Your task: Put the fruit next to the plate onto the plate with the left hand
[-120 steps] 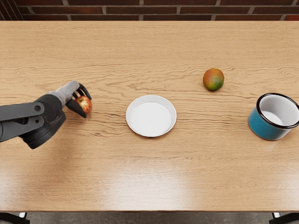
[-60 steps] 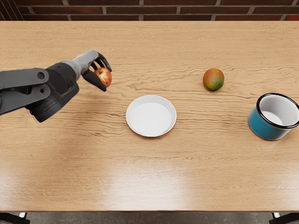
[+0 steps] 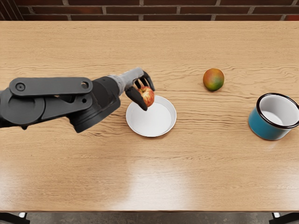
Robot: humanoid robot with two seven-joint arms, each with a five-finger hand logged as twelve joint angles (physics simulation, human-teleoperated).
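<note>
**A:** What takes up most of the view?

**B:** A pale wooden surface (image 3: 196,177), with a strip of brick wall (image 3: 149,9) along its far edge.

**A:** And the robot?

**B:** Only the left arm (image 3: 51,100) shows. It is dark grey and bulky, comes in from the left edge and reaches to about the middle of the surface.

**A:** What is next in size?

**B:** A round white plate (image 3: 161,133) near the centre. Well to its right, by the right edge, a blue cup (image 3: 261,127) stands upright, with a white inside and a dark rim.

**A:** Any fruit?

**B:** Two pieces. A green and orange-red mango (image 3: 213,79) lies on the surface beyond the plate and to its right, apart from both plate and cup. The smaller piece is a red apple (image 3: 147,95), held in the left hand (image 3: 135,85). It shows over the far-left rim of the plate. I cannot tell whether it touches the plate.

**A:** How do the fingers stand?

**B:** The fingers (image 3: 139,100) are curled closely around the apple and grip it from above and from the left. Its red skin shows between them.
</note>
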